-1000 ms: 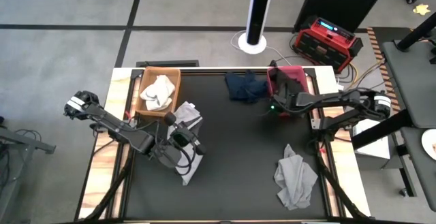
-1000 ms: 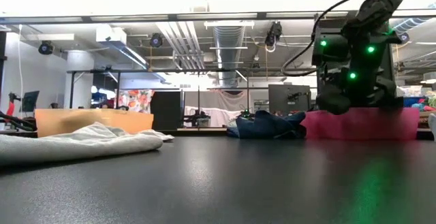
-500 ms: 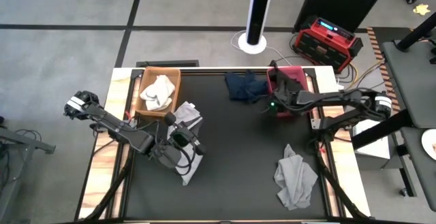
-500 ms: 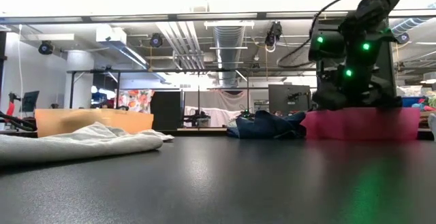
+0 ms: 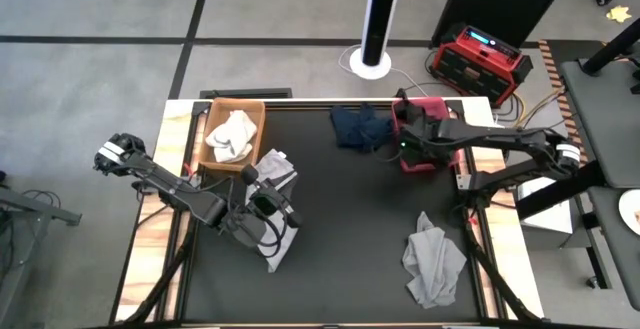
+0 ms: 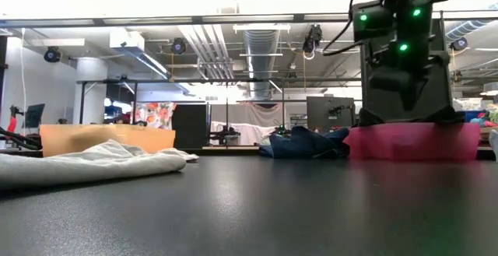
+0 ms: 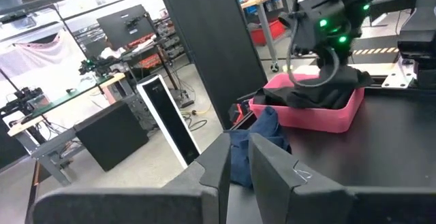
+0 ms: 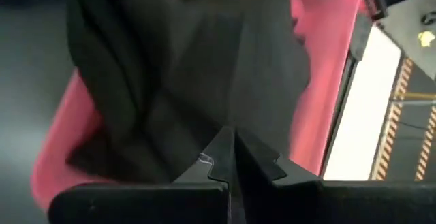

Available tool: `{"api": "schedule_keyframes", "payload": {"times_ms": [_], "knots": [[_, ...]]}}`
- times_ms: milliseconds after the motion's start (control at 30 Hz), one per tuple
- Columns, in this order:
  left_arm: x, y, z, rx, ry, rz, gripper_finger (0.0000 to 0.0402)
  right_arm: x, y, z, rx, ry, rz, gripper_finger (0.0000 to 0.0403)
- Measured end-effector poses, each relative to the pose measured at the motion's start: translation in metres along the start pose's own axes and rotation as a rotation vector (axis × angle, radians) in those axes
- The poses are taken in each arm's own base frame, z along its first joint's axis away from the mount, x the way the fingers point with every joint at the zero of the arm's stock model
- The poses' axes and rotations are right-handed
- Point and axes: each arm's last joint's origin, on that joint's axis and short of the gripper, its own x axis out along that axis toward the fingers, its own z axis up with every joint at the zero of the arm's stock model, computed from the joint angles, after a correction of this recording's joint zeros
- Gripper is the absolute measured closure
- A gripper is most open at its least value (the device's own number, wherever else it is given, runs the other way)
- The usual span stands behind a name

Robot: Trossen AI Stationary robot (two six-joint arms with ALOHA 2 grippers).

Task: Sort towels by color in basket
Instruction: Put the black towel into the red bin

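Note:
My right gripper (image 8: 231,139) is over the pink basket (image 5: 413,162) at the table's far right, shut on nothing, above the black towel (image 8: 191,67), which lies in the basket. A navy towel (image 5: 358,126) lies on the table against the basket's left side. My left gripper (image 7: 237,166) hovers low over a white-grey towel (image 5: 278,169) on the left half of the table, pointing level toward the pink basket, its fingers a narrow gap apart. A light grey towel (image 5: 433,261) lies crumpled near the right front. A white towel (image 5: 232,134) sits in the wooden basket (image 5: 208,154). My right gripper holds nothing between its shut fingers, coming from above and pointing down. The black towel lies below the fingertips, in folds. It rests inside the pink basket.
The wooden basket stands at the far left, close beside my left arm. The white-grey towel also shows as a flat heap (image 6: 85,163) in the low view. Bare black table spreads across the middle and near side. A red device (image 5: 480,59) stands on the floor beyond the far edge.
My right gripper has risen above the pink basket and shifted slightly toward the far edge, staying shut. The black towel has stayed in the basket.

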Motion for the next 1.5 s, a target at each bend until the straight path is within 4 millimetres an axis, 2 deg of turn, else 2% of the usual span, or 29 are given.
{"api": "schedule_keyframes", "payload": {"times_ms": [233, 400, 567, 733, 1067, 1233, 1500], "knots": [[0.0, 0.0, 0.0, 0.004, 0.001, 0.0, 0.0364, -0.002, -0.012, -0.02, -0.014, 0.162, 0.019, 0.0394], [0.0, 0.0, 0.0, 0.004, 0.001, 0.0, 0.0364, 0.012, -0.008, -0.028, 0.012, 0.162, 0.016, 0.0394], [0.0, 0.0, 0.0, 0.003, 0.001, 0.0, 0.0364, 0.032, 0.004, -0.029, 0.035, 0.102, 0.067, 0.0394], [0.0, 0.0, 0.0, 0.001, 0.001, -0.001, 0.0364, 0.043, 0.013, -0.027, 0.048, 0.071, 0.085, 0.0394], [0.0, 0.0, 0.0, 0.0, 0.001, -0.001, 0.0364, 0.063, 0.017, -0.024, 0.054, 0.08, 0.038, 0.0394], [0.0, 0.0, 0.0, 0.0, 0.001, -0.001, 0.0364, 0.058, 0.013, -0.022, 0.059, 0.066, 0.03, 0.0394], [0.0, 0.0, 0.0, 0.0, 0.001, -0.001, 0.0364, 0.021, 0.001, -0.005, 0.087, 0.02, 0.06, 0.0394]]}}
